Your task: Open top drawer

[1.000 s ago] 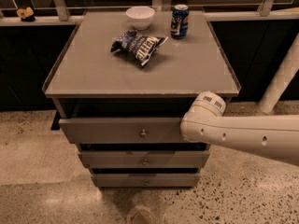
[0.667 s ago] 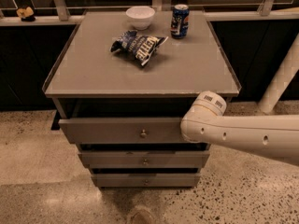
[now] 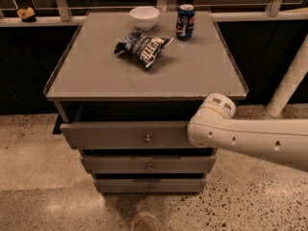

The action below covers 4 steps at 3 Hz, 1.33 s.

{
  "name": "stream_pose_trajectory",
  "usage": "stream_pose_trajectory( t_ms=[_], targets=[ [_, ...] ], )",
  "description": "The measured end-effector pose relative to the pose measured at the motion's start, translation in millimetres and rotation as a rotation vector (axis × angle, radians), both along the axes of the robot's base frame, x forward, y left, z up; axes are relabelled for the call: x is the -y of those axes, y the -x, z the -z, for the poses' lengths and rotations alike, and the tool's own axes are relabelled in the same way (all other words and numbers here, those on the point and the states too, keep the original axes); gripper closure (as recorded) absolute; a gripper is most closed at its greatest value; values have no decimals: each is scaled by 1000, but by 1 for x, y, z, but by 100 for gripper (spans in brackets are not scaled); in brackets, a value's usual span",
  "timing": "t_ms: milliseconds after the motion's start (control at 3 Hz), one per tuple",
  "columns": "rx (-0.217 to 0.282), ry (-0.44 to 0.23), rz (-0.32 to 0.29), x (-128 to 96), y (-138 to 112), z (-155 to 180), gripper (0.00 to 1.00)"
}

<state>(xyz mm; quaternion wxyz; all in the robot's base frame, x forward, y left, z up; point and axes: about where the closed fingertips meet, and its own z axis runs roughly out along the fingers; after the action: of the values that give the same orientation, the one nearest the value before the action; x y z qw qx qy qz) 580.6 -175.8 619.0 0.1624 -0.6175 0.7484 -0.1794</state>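
The top drawer (image 3: 125,134) is the widest grey front of the three, with a small brass knob (image 3: 147,138) at its centre. It stands pulled out a little, with a dark gap between its front and the cabinet top. My white arm (image 3: 250,141) reaches in from the right, and its rounded end joint (image 3: 211,121) covers the right end of the top drawer front. My gripper is hidden behind that joint, at the drawer's right end.
Two narrower drawers, the middle drawer (image 3: 147,165) and the bottom drawer (image 3: 147,185), sit below, shut. On the cabinet top (image 3: 96,76) lie a chip bag (image 3: 142,46), a white bowl (image 3: 144,17) and a blue can (image 3: 185,21). A white post (image 3: 288,83) stands at the right. The floor is speckled.
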Motion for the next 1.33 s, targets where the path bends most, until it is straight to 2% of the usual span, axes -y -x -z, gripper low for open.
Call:
stream_pose_trajectory(
  t_ms=[667, 1000, 1333],
  targets=[
    [0, -19, 27, 2, 20, -4, 100],
    [-1, -20, 29, 3, 20, -6, 100],
    [16, -29, 42, 4, 29, -16, 100]
  ],
)
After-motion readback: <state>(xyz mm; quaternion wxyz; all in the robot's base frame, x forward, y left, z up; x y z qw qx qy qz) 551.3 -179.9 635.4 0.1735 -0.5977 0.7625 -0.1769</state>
